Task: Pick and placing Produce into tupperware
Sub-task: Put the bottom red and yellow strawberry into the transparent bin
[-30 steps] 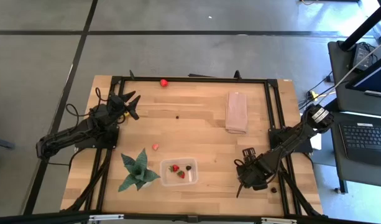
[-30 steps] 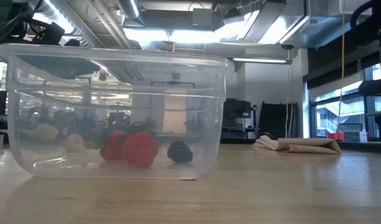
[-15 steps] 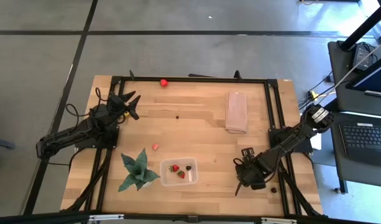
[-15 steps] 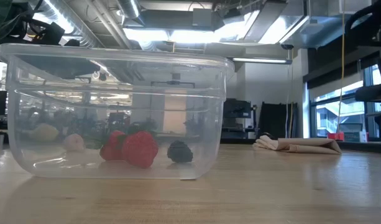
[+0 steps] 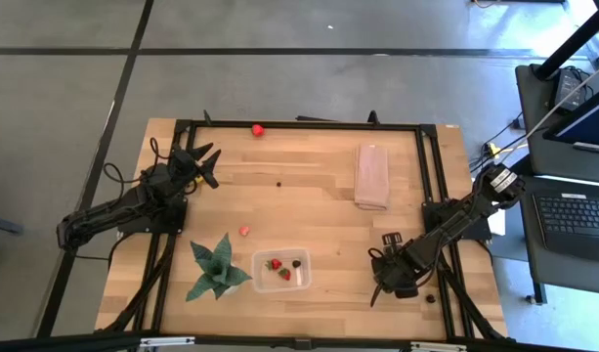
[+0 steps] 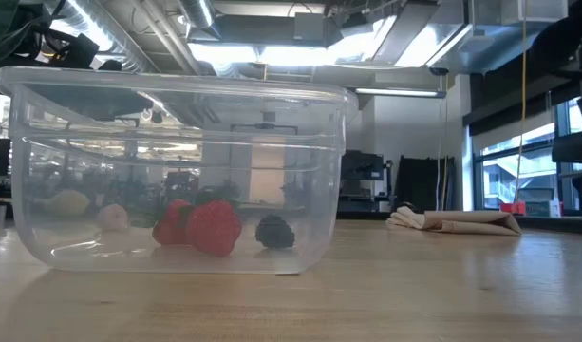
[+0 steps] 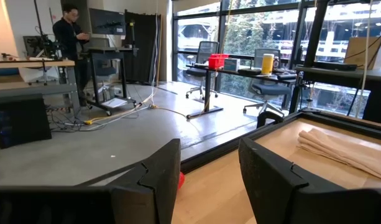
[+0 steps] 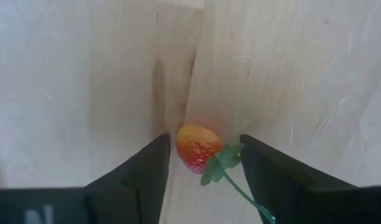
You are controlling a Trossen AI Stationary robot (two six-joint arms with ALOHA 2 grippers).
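The small clear plastic tupperware box (image 5: pixel 281 271) sits near the front edge of the pale wooden table (image 5: pixel 309 210), with two red strawberries (image 6: pixel 200 226) and a dark berry (image 6: pixel 274 231) inside. Just beside it stands a green spiky plant (image 5: pixel 216 266). The right gripper (image 8: pixel 202 163) hangs low over the table, fingers parted around an orange-red strawberry with green stem (image 8: pixel 199 148). The left gripper (image 5: pixel 203 164) waits open at the far left corner. A folded beige cloth (image 5: pixel 372 176) lies well apart. Beyond stretches grey floor with desks and windows
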